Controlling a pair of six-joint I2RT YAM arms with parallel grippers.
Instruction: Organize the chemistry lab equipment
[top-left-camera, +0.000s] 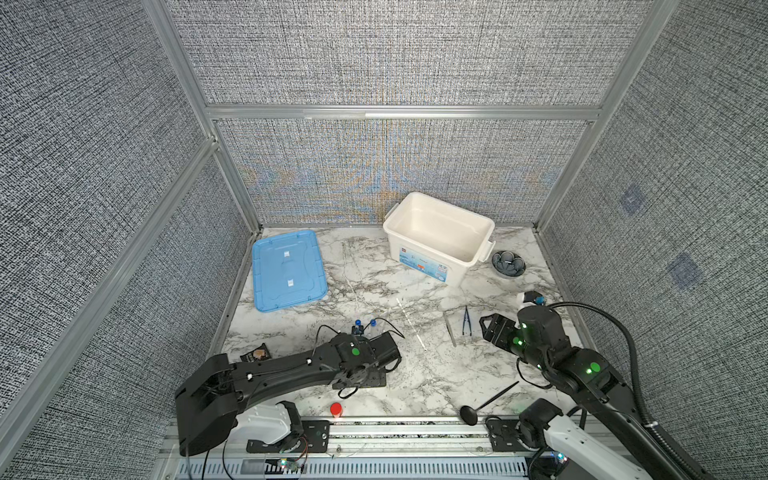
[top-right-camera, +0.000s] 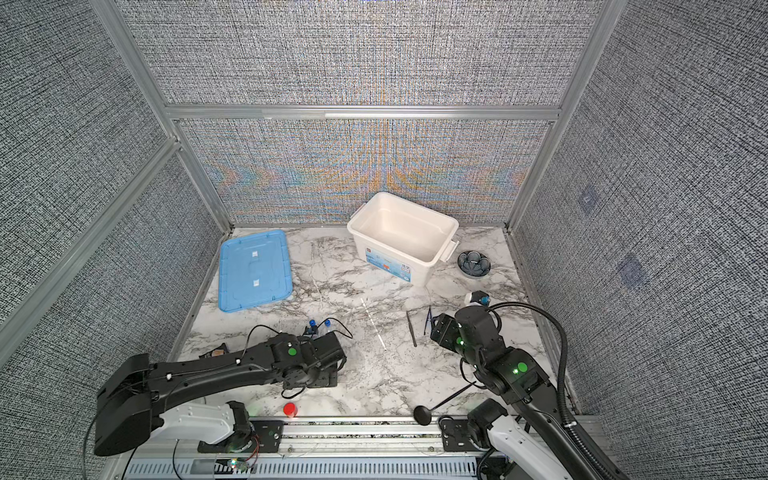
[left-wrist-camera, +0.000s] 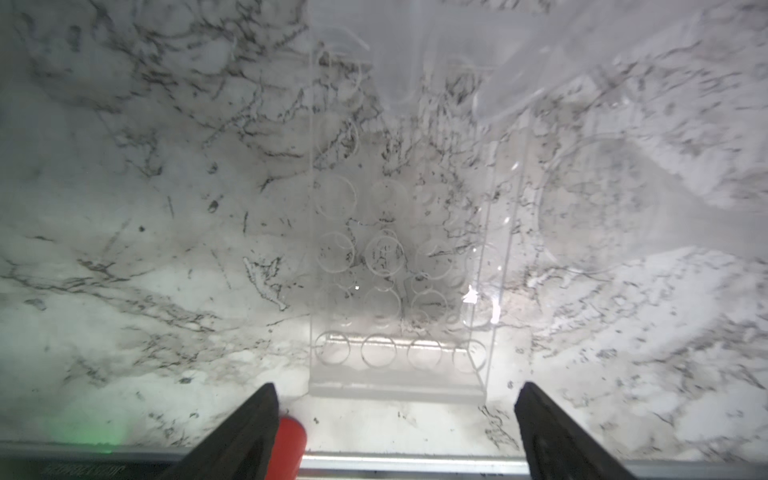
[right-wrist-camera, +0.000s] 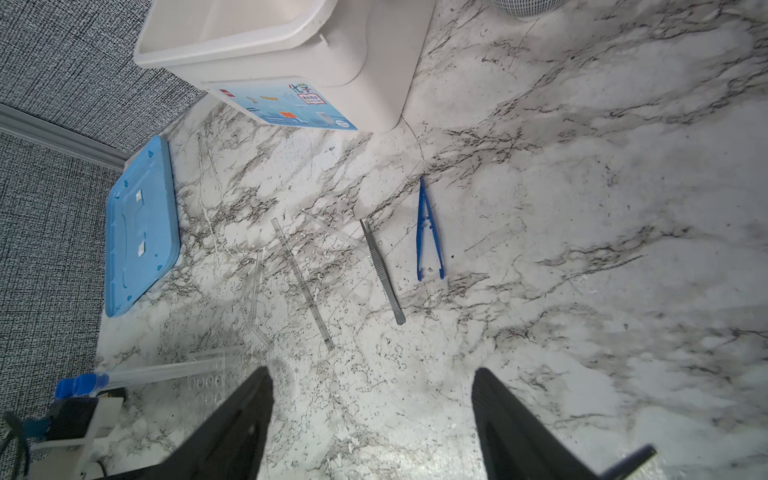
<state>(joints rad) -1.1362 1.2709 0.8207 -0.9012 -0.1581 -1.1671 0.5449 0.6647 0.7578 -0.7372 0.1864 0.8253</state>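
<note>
A clear rack with rows of round holes lies on the marble under my left arm. My left gripper is open, its fingertips just short of the rack's near end and wider than it. Two clear tubes with blue caps rest by the rack; one blue-capped tube also shows in the right wrist view. A thin clear dropper, silver tweezers and dark blue forceps lie mid-table. My right gripper hovers open just right of the forceps, holding nothing.
A white bin stands at the back, a blue lid at the back left, a flower-shaped dish right of the bin. A black ladle and a red knob sit near the front rail.
</note>
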